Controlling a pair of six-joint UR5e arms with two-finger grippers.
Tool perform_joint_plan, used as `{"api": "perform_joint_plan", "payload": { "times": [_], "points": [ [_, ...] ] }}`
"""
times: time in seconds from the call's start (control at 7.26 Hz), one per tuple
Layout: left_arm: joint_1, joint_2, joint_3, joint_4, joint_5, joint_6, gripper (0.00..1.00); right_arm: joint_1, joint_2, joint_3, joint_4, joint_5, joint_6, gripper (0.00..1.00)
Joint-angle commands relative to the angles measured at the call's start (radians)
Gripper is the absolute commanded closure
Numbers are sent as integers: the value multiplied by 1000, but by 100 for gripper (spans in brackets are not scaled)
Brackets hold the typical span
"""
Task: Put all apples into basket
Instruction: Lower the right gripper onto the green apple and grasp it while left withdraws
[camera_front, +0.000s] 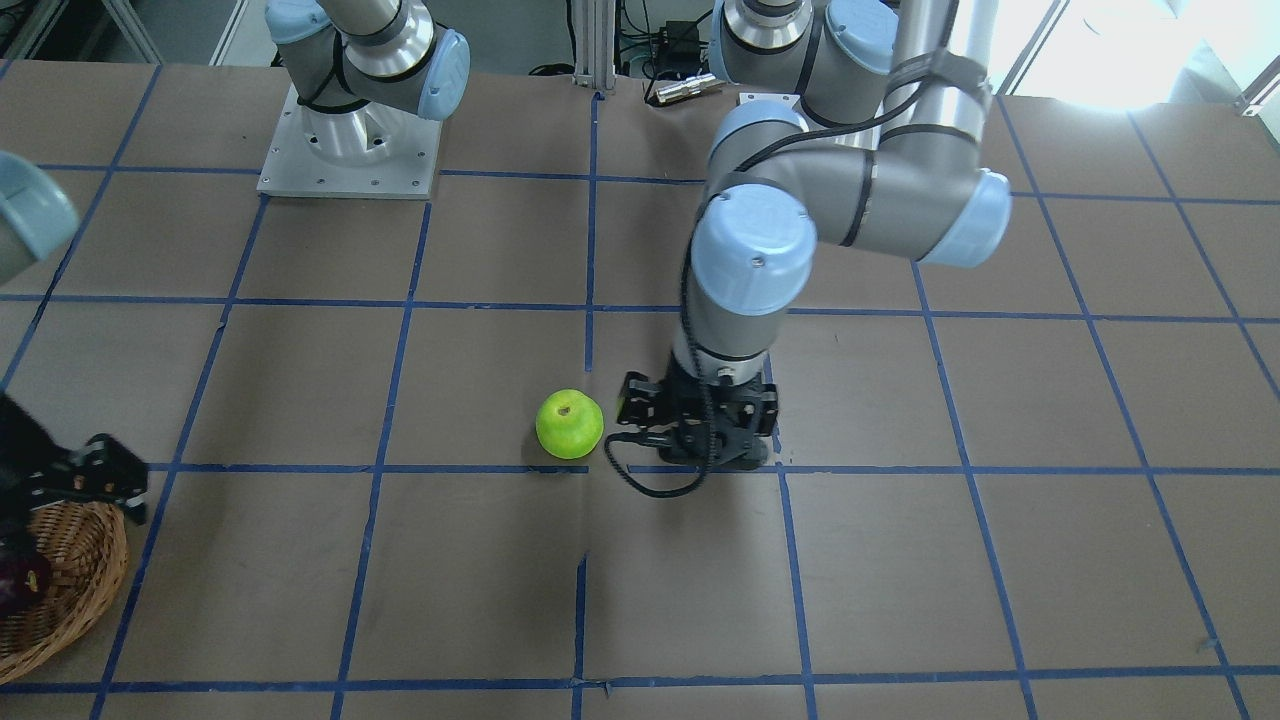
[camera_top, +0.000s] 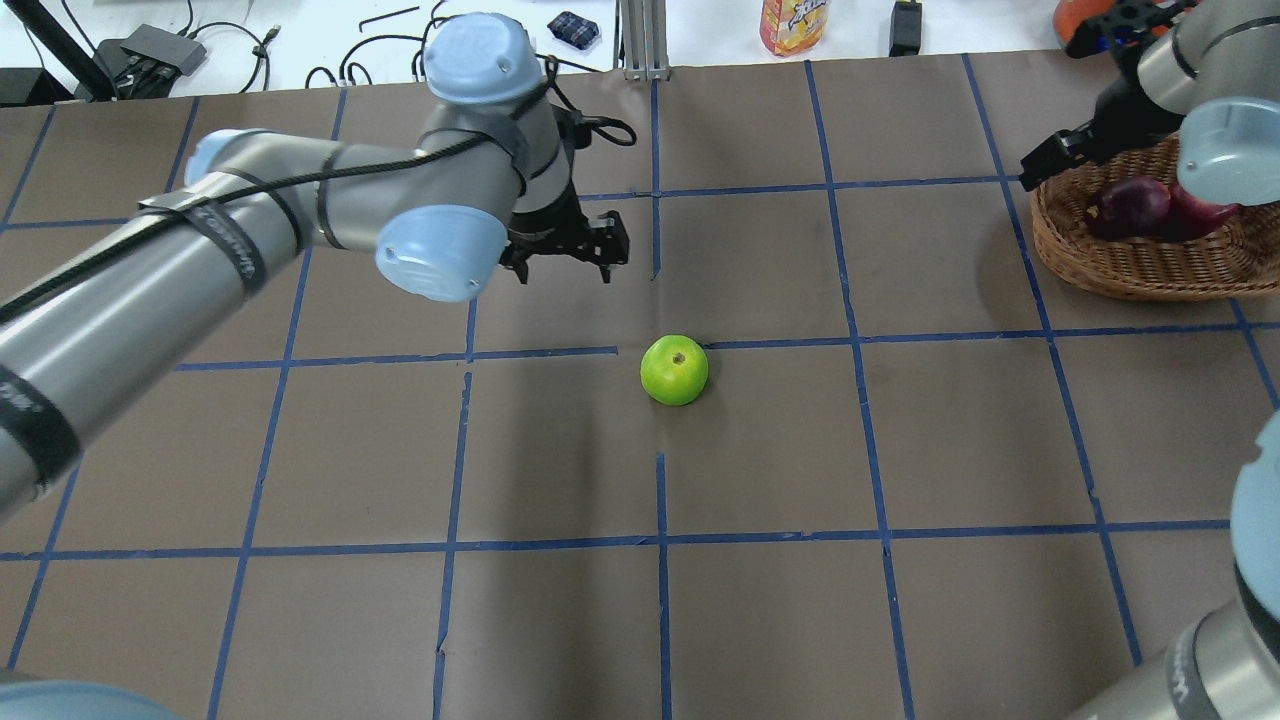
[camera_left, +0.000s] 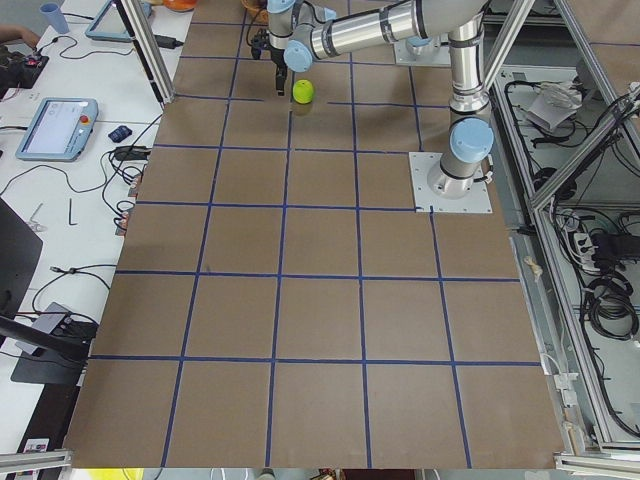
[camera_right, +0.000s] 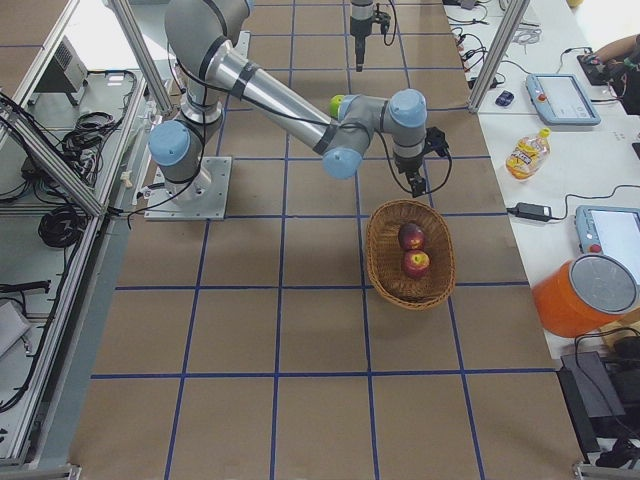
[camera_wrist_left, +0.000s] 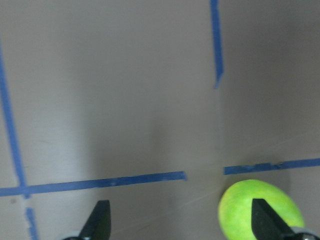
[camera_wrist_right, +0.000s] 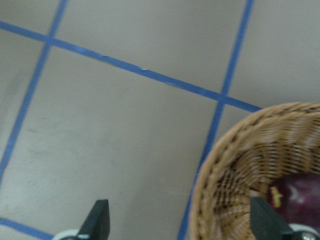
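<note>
Grippers spread, empty: left gripper by green apple, right gripper over wicker basket rim; only ext. right view shows maroon apple, red apple whole.

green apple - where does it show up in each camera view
Front-facing: green apple at centre, left of the left gripper.
Overhead: green apple at centre, below-right of that gripper.
Exterior left: green apple top centre.
Exterior right: green apple upper middle, partly hidden behind the right arm.
Left wrist: green apple bottom right corner.
Right wrist: not in it.
Shared landmark: the left gripper beside it.
</note>
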Motion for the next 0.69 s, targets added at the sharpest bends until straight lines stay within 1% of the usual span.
{"api": "perform_joint_plan", "payload": {
  "times": [0.0,0.14,0.28,0.41,0.55],
  "points": [
    [148,126,15,-195,21,214,0,292,-105,116,0,-47,361,0],
    [145,184,15,-218,27,217,0,411,-101,144,0,-86,632,0],
    [142,227,4,-235,27,215,0,492,-89,175,-10,-71,893,0],
    [142,252,24,-290,27,212,0,564,-72,201,-14,-71,1075,0],
    [142,258,41,-306,31,209,0,624,-58,202,-39,-70,1160,0]
  ]
}}
